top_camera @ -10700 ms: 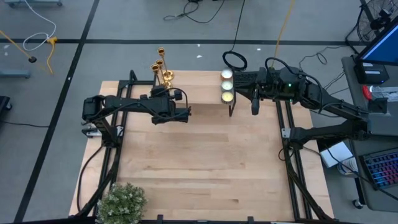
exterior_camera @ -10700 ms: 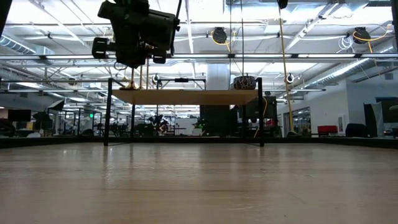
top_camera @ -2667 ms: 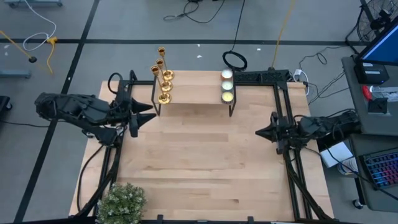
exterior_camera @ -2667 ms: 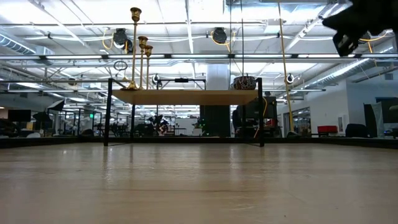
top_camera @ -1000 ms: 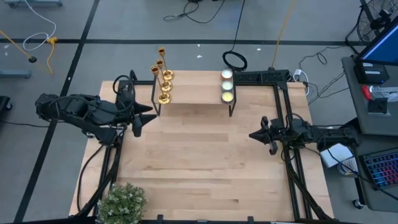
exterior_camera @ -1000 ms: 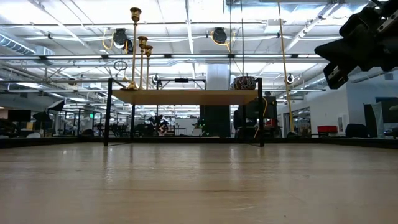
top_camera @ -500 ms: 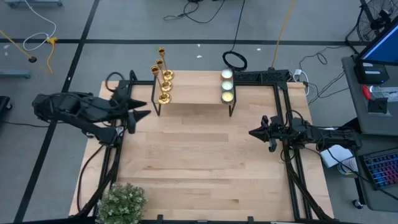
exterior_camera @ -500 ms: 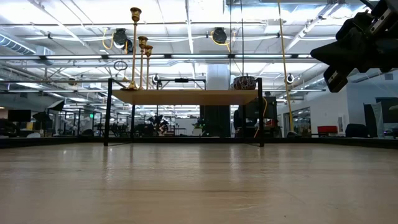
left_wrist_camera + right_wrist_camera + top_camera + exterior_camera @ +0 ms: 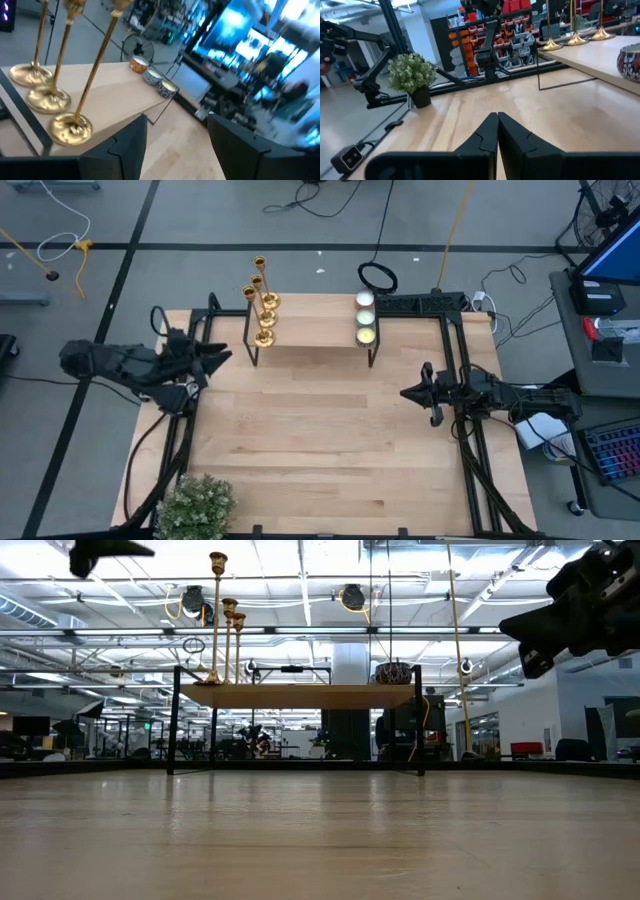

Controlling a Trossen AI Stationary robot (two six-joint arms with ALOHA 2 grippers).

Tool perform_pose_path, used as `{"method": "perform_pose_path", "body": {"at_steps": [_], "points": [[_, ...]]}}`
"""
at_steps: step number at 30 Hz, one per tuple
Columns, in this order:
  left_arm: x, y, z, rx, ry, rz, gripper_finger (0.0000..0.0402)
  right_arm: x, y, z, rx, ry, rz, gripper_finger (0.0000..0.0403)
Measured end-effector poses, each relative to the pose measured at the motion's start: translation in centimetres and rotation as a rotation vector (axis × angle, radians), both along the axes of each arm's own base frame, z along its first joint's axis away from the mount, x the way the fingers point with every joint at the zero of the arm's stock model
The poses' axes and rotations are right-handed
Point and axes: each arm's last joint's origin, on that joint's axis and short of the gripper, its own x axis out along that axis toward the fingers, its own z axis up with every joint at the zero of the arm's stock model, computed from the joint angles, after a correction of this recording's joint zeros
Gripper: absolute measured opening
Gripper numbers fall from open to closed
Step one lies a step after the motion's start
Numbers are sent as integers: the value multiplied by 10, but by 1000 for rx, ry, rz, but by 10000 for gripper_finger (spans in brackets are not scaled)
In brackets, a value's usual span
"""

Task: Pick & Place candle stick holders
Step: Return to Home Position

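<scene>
Pulled farther back, my left gripper [image 9: 222,356] hangs half open, three tall shiny gold metal candle stick holders [image 9: 262,305] ahead; right gripper [image 9: 405,393] waits closed. Any forward lurch could topple them.

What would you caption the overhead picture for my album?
Gold candlesticks and candles line the shelf; left hand and right hand hang at opposite sides of the table.

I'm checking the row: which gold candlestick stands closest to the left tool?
The end candlestick, at the shelf's front edge; the other two stand behind it in line, farther from the left tool.
</scene>
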Motion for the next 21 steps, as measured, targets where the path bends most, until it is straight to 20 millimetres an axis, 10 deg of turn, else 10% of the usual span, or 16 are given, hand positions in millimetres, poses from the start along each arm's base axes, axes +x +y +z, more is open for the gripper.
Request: {"method": "perform_pose_path", "body": {"at_steps": [21], "points": [[3,0,-111,-103,-133,35,213,0,0,0,-12,-1,1,6]]}}
